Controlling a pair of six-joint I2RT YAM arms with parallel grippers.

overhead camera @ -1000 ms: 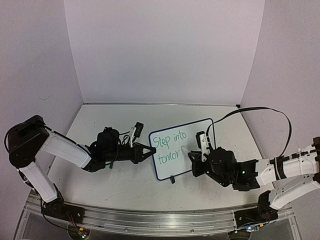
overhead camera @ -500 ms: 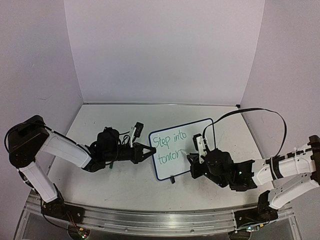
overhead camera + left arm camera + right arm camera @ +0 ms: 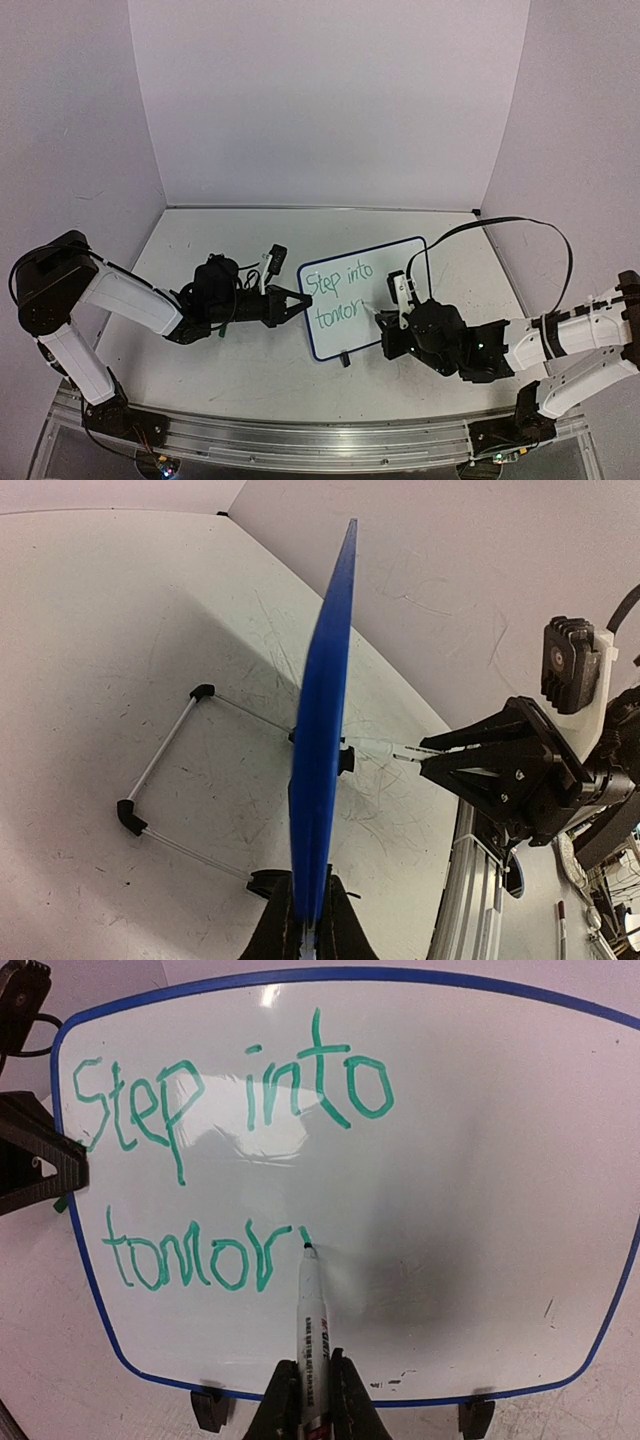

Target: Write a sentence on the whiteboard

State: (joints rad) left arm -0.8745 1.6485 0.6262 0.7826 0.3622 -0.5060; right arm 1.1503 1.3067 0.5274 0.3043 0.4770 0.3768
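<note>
Since a second ago my right gripper (image 3: 310, 1385) is sitting slightly nearer the front edge of the table (image 3: 200, 370), pinching the marker (image 3: 308, 1305), its tip seemingly touching the whiteboard (image 3: 480, 1160) after "tomor" in the sentence (image 3: 318, 1070). My left gripper (image 3: 303, 930) is clamping the propped whiteboard's left edge, mid-table.

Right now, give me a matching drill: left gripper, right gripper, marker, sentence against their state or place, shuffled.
Things:
1 left gripper
2 right gripper
3 marker
4 sentence

States:
a green, two slanted lines on the whiteboard
b shut on the marker
c shut on the whiteboard's edge
d tip at the board, just after "tomor"

Pairs: 1-c, 2-b, 3-d, 4-a
</note>
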